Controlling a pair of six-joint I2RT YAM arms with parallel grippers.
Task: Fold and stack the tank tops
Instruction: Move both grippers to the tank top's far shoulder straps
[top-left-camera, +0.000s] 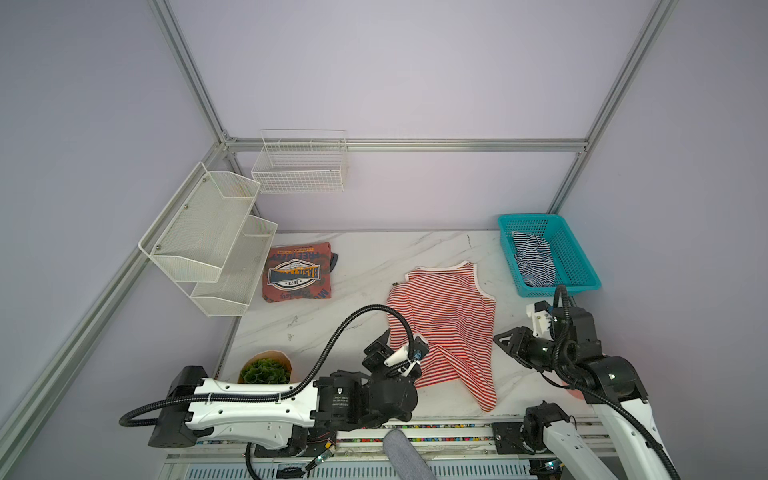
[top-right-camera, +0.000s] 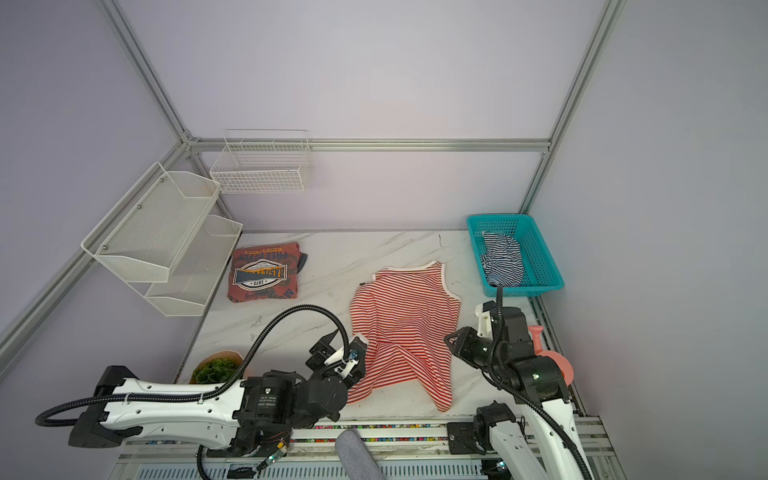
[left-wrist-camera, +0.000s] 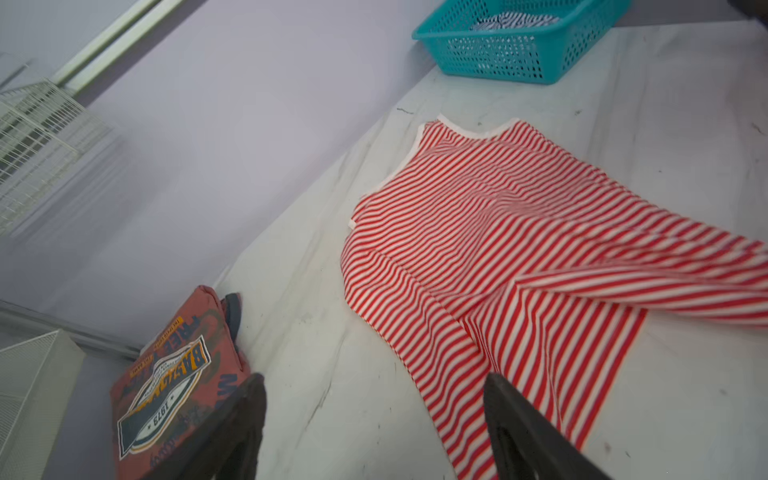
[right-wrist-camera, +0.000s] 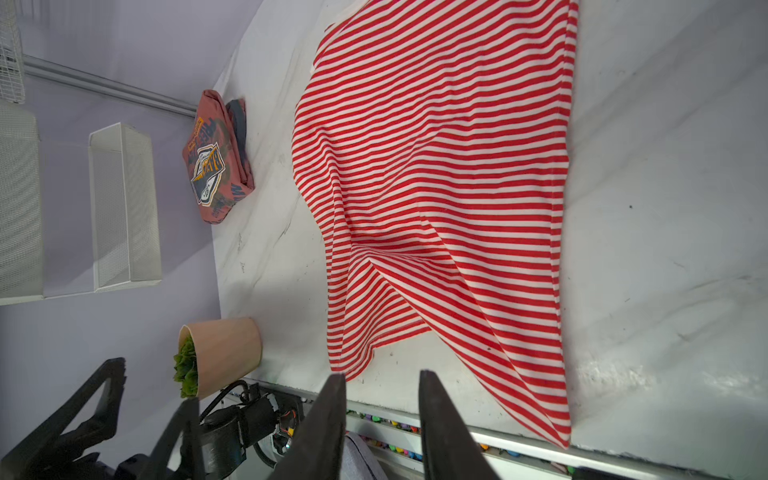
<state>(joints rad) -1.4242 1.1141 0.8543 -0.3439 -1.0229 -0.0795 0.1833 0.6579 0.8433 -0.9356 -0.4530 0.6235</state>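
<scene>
The red-and-white striped tank top (top-left-camera: 444, 324) (top-right-camera: 409, 320) lies spread on the marble table with its neckline toward the back. Its lower part is creased, and one hem corner reaches the front edge (right-wrist-camera: 552, 415). The navy-and-white striped tank top (top-left-camera: 534, 257) (top-right-camera: 503, 257) lies crumpled in the teal basket (top-left-camera: 577, 253). My left gripper (top-left-camera: 376, 351) (left-wrist-camera: 374, 378) hovers at the red top's left hem, open, with bare table between its fingers. My right gripper (top-left-camera: 505, 338) (right-wrist-camera: 382, 374) sits just off the top's right edge, slightly open and holding nothing.
A folded rust-red garment with a "1973" badge (top-left-camera: 297, 272) lies at the back left. A potted green plant (top-left-camera: 266, 370) stands at the front left corner. White mesh shelves (top-left-camera: 208, 237) and a wire basket (top-left-camera: 299, 166) hang on the left and back walls. A pink object (top-right-camera: 552, 361) lies behind the right arm.
</scene>
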